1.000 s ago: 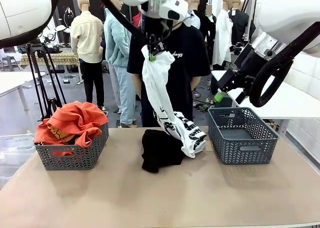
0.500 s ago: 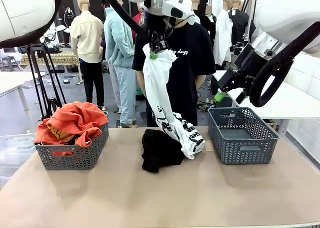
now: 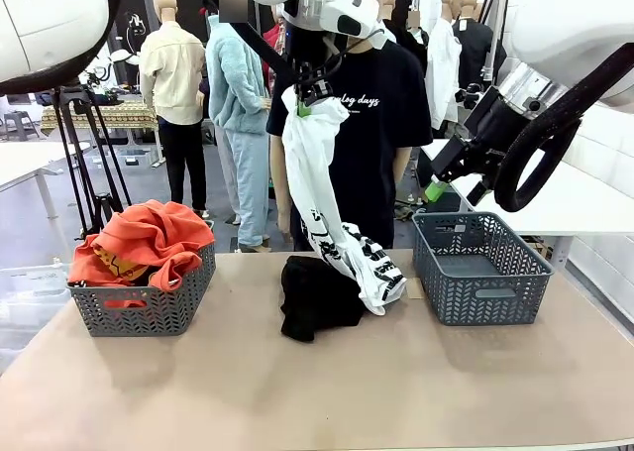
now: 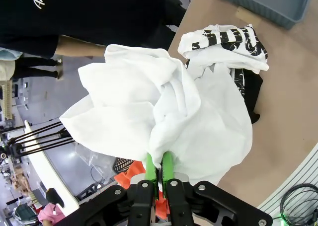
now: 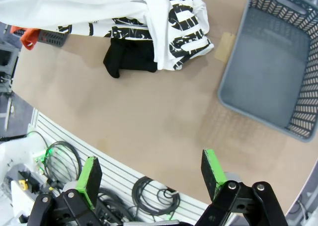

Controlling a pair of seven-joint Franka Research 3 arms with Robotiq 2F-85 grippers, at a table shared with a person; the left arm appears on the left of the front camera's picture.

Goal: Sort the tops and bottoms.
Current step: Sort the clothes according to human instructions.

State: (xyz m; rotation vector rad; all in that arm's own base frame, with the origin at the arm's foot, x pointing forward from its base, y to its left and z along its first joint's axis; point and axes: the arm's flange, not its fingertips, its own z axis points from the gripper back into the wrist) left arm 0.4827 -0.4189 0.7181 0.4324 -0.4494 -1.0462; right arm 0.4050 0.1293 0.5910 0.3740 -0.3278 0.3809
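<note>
White top (image 3: 319, 173) hangs at top middle, pinched tight in left gripper (image 4: 158, 161). Its low end lies on black bottoms (image 3: 312, 300). Right gripper (image 5: 151, 169), far right, fingers wide apart.

The left tool (image 3: 309, 104), gripping the white black-printed cloth top (image 3: 315, 164), has stayed still, while the person in black (image 3: 386, 124) behind has edged slightly right.

The left gripper (image 4: 158, 162) pinches the bunched white top (image 4: 164, 112), whose black-printed end lies over the black bottoms (image 4: 251, 89) on the table (image 4: 290, 107).
</note>
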